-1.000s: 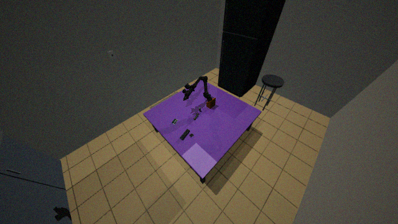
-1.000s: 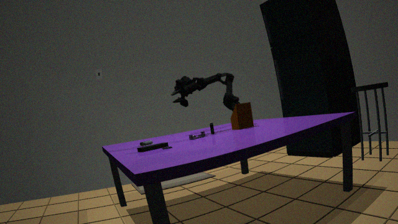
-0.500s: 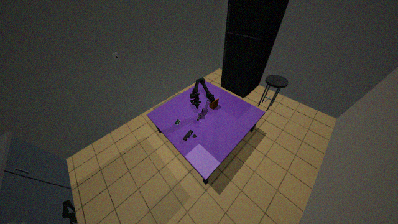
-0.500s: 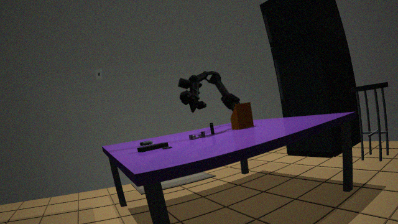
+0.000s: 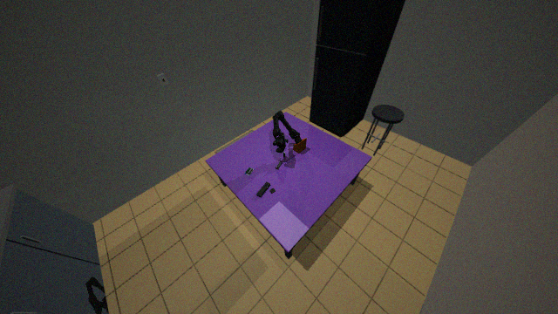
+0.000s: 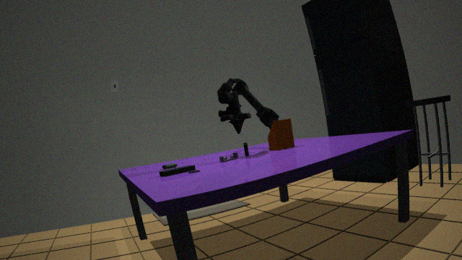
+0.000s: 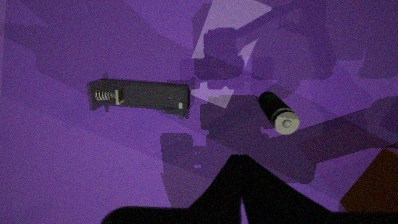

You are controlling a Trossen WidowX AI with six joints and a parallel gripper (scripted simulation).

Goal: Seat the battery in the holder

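The battery [image 5: 284,155] [image 6: 246,149] [image 7: 279,114] is dark with a pale terminal end and stands upright on the purple table [image 5: 331,174] [image 6: 325,152], terminal end up. The holder [image 5: 279,165] [image 6: 229,159] [image 7: 150,95] is a dark, empty tray lying beside it; in the wrist view its spring [image 7: 105,95] is at the left end. My gripper [image 6: 238,132] [image 7: 238,162] is shut with nothing between its fingertips. It points down and hangs above the table, clear of both battery and holder.
An orange block [image 5: 300,146] [image 6: 282,135] [image 7: 372,187] stands near the arm's base. Farther off lie a long black object [image 5: 263,189] [image 6: 177,171], a small dark piece [image 5: 272,190] beside it, and a small greenish object [image 5: 248,171] [image 6: 170,166].
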